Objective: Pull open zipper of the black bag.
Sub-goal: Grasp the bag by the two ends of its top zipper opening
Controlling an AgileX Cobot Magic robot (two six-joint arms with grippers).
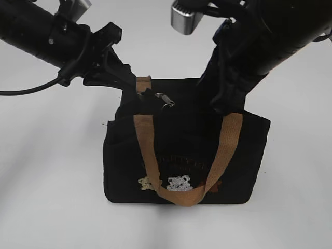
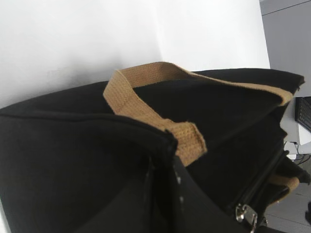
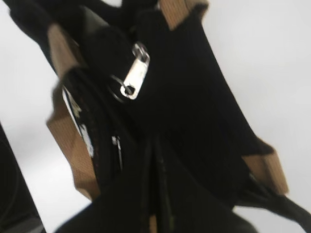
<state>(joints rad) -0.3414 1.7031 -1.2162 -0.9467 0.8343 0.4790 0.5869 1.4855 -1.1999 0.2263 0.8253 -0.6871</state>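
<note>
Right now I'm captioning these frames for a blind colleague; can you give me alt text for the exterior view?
A small black bag with tan handles stands upright on a white table, with a black robot arm reaching to each end of its top edge. A silver zipper pull lies on top near the left arm; bear patches decorate the front.

White table (image 1: pixel 46 207) (plain, matte); black bag (image 1: pixel 124 166) standing upright on it.
</note>
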